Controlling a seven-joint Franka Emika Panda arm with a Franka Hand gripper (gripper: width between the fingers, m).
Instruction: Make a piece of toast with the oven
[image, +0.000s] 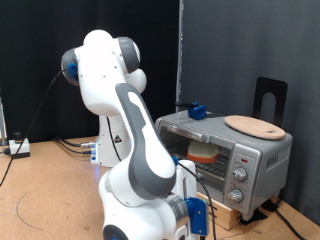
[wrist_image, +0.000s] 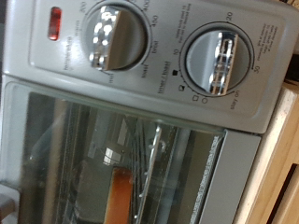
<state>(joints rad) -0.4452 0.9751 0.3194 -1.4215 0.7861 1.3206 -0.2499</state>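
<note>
The oven (image: 225, 155) stands on a wooden stand at the exterior view's right, and its glass door looks shut. Through the glass I see the piece of toast (image: 203, 153) lying on the wire rack. The wrist view is filled by the oven's front (wrist_image: 140, 112): two silver knobs (wrist_image: 114, 35) (wrist_image: 217, 58), a red indicator lamp (wrist_image: 54, 23), and behind the glass the toast's orange-brown crust (wrist_image: 120, 196). My hand (image: 197, 214) hangs low in front of the oven, close to its knob panel. Its fingers are hidden in both views.
A round wooden board (image: 254, 126) lies on top of the oven, with a small blue object (image: 197, 110) at its back corner and a black stand (image: 270, 100) behind. My white arm fills the middle foreground. Cables and a power strip (image: 18, 147) lie on the tabletop at the exterior view's left.
</note>
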